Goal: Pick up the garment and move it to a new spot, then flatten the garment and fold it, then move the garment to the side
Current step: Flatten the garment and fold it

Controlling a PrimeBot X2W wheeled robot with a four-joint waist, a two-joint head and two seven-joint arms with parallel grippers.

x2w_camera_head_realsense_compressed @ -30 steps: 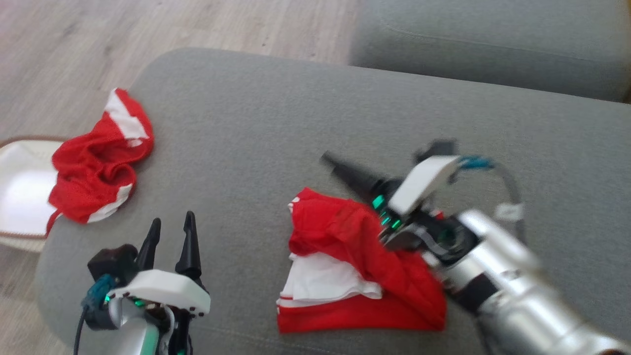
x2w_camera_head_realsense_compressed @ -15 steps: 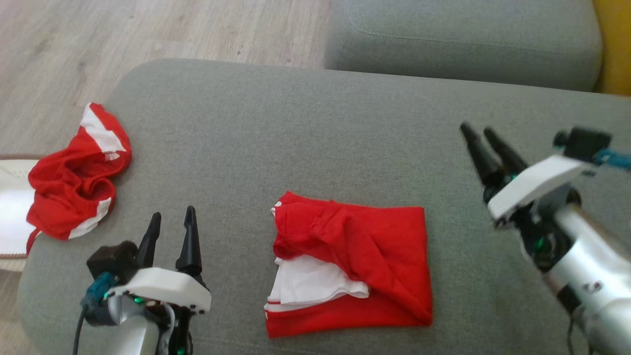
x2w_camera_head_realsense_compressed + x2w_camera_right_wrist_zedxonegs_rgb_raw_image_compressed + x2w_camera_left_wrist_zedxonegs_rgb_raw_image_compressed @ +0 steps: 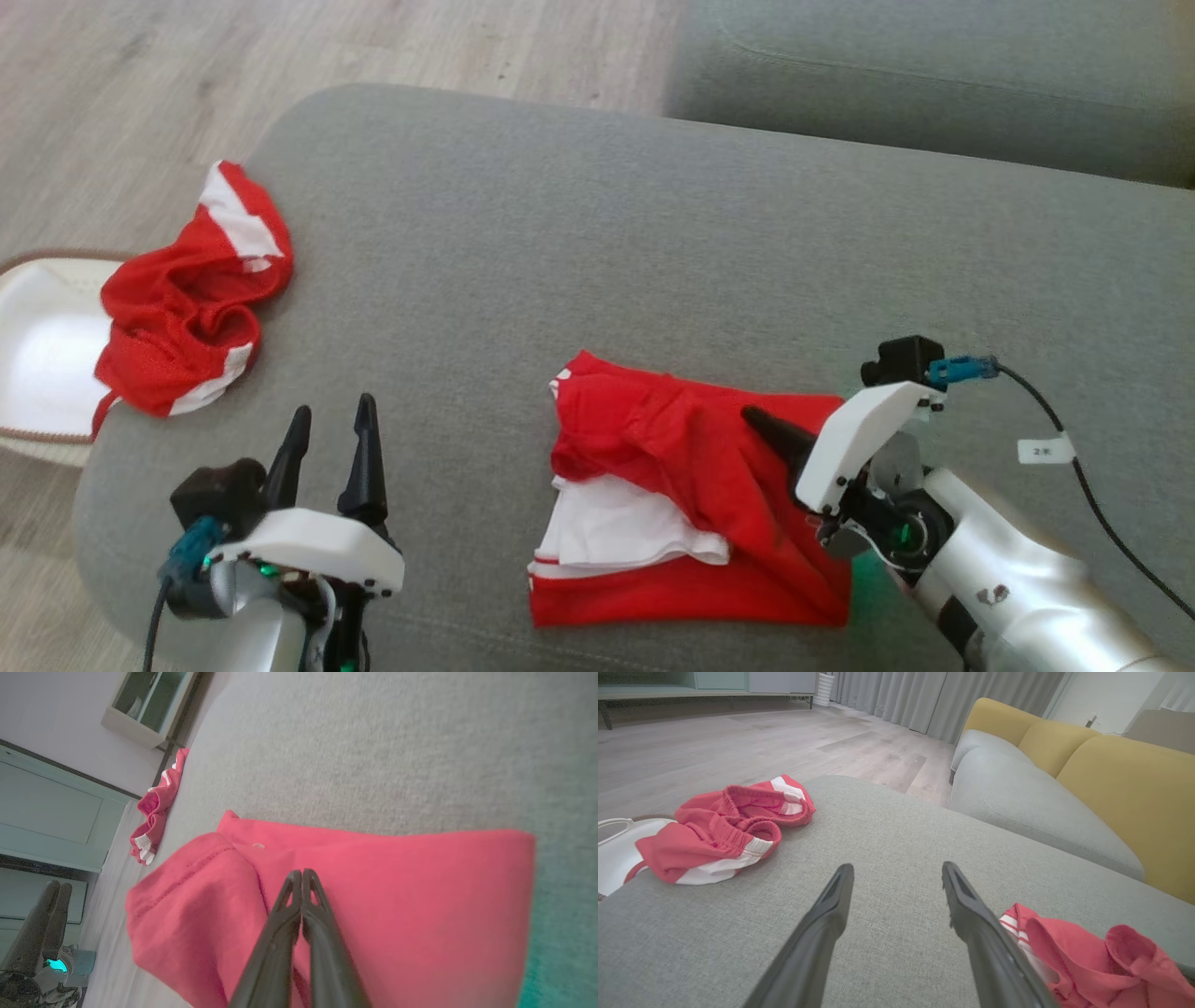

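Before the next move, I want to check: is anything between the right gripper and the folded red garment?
Nothing visible is. The right gripper, fingers together, is directly over the folded red garment on the grey cushion.

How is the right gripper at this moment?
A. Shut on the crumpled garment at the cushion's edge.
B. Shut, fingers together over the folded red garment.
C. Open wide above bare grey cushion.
B: the right gripper has its two fingers touching, directly over the folded red garment.
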